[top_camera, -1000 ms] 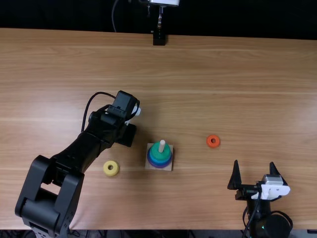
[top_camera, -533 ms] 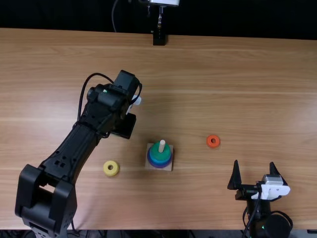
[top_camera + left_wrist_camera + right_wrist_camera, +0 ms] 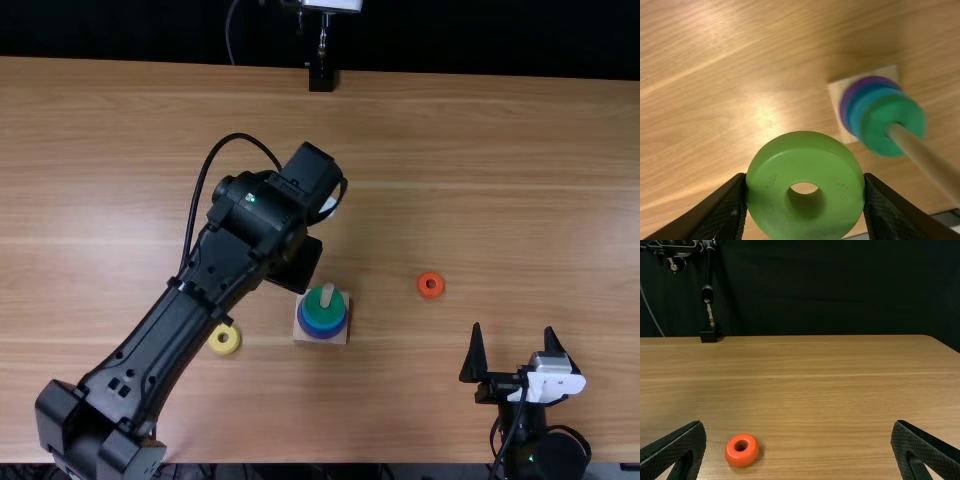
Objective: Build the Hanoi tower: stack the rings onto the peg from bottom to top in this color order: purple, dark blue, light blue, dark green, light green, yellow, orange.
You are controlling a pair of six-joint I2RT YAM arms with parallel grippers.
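Our left hand (image 3: 297, 264), parted by the light green ring (image 3: 772, 200) it clamps, has the upright peg (image 3: 327, 295) near it; the ring's hole faces our wrist camera. Our right hand (image 3: 512, 329) gapes wide, empty.

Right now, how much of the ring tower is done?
Four rings sit on the peg: purple, dark blue, light blue and dark green. The left gripper holds the light green ring, which looks next. The yellow ring and orange ring are left, lying on the table.
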